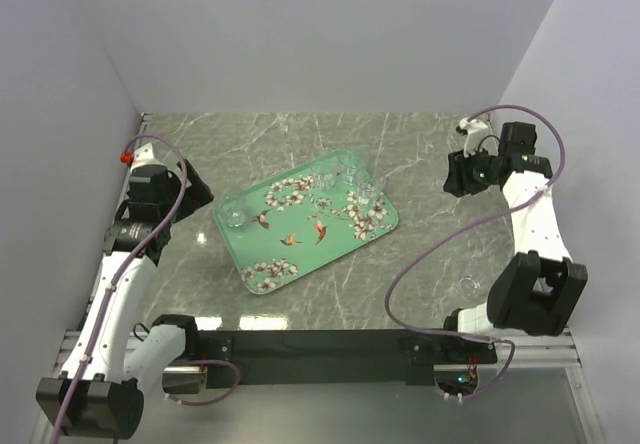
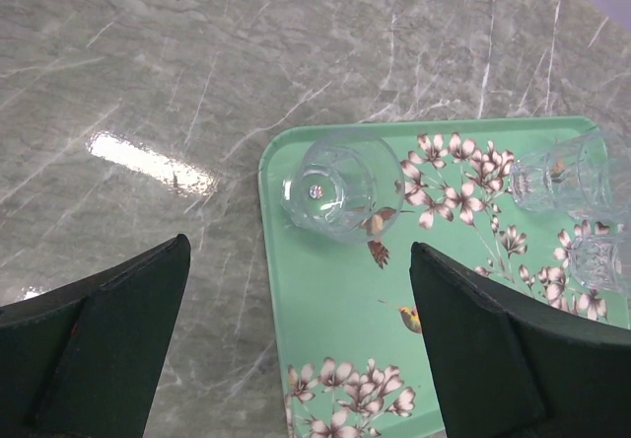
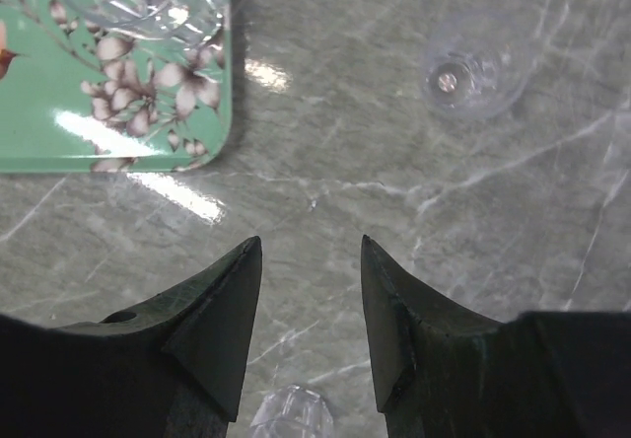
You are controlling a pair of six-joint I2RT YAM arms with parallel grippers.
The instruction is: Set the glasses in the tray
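Note:
The mint-green tray [image 1: 300, 226] with blossoms and birds lies mid-table. One clear glass [image 1: 234, 212] stands at its left corner, and up to three more [image 1: 352, 178] stand together at its far corner. Another glass [image 1: 467, 285] stands on the table near the right arm's base. My left gripper [image 1: 200, 192] is open and empty beside the tray's left corner. In the left wrist view [image 2: 298, 251] the corner glass [image 2: 330, 186] lies just ahead of it. My right gripper [image 1: 452, 176] is open and empty right of the tray. In the right wrist view [image 3: 311, 246] another table glass [image 3: 463, 75] lies ahead to the right.
The marble table is boxed in by white walls at the left, back and right. The tray's corner [image 3: 202, 147] shows at the upper left of the right wrist view. A clear faceted glass sits at that view's bottom edge between the fingers; I cannot tell which one it is.

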